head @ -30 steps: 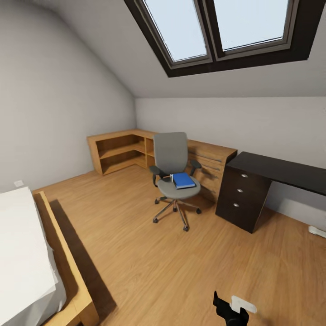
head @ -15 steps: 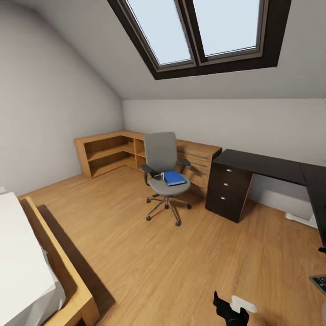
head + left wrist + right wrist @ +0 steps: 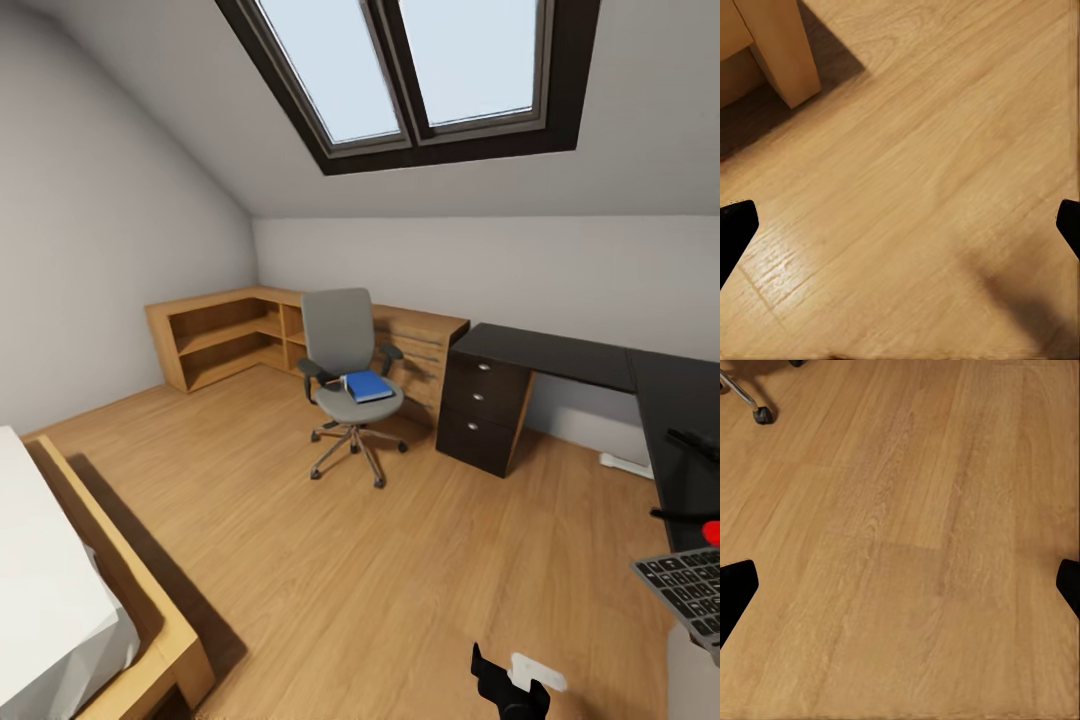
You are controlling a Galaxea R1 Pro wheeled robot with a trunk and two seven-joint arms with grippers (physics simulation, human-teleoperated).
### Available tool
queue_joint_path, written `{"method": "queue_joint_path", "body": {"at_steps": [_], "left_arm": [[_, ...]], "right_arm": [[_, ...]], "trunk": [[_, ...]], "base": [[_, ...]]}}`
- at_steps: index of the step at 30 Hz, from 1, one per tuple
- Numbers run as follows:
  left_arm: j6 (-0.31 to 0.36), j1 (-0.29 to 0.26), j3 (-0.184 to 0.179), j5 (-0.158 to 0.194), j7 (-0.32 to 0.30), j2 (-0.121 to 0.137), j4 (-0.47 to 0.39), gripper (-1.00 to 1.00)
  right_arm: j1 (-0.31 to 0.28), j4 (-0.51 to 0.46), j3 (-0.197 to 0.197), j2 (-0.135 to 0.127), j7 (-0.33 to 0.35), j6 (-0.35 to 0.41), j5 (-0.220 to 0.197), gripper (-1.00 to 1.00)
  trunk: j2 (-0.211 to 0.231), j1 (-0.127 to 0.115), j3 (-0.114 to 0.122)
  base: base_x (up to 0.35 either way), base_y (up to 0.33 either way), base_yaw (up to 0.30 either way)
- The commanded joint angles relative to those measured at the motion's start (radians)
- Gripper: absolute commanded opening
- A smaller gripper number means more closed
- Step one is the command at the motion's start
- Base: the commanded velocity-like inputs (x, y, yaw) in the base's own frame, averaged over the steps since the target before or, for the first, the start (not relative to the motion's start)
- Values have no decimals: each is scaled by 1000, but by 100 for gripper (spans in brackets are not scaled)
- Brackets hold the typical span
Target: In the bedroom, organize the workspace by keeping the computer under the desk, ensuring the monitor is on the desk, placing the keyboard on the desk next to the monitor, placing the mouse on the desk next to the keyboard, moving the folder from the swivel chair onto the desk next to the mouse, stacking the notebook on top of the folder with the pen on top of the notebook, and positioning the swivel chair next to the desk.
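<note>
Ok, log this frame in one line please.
phase: in transit | folder: on swivel chair seat | desk: ahead right | keyboard: at desk edge | left gripper: open, empty | right gripper: open, empty

Not much of the robot's body on show. Head view, bottom edge: a matte black part [image 3: 508, 690] w/ an upright prong on its left side and a rounded dark lump lower down; a small white rounded-rectangle plate [image 3: 537, 671] sits on its upper right, slightly tilted. No cables, screws or markings legible at this res.

Left wrist view: left hand [image 3: 900, 231] shows as two plain black fingertips [image 3: 735, 225], wedge-shaped, flat matte, no texture or pads discernible.

Right wrist view: right hand [image 3: 900, 585], same story: two black tapered fingertips [image 3: 736, 583], blunt ends, unmarked.
</note>
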Motion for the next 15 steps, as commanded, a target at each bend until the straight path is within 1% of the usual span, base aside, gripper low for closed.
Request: {"method": "queue_joint_path", "body": {"at_steps": [1, 7, 15], "left_arm": [[-2, 0, 2, 3, 0, -1, -1, 100], [-2, 0, 1, 3, 0, -1, -1, 100], [-3, 0, 1, 3, 0, -1, -1, 100]], "right_arm": [[-1, 2, -4, 0, -2, -4, 2, 100], [-1, 2, -4, 0, -2, -4, 2, 100], [-1, 2, -4, 0, -2, -2, 2, 100]], "trunk": [[-1, 0, -2], [-1, 0, -9], [-1, 0, -22]], "base": [[-142, 0, -182], [-55, 0, -141], [-7, 0, -32]]}}
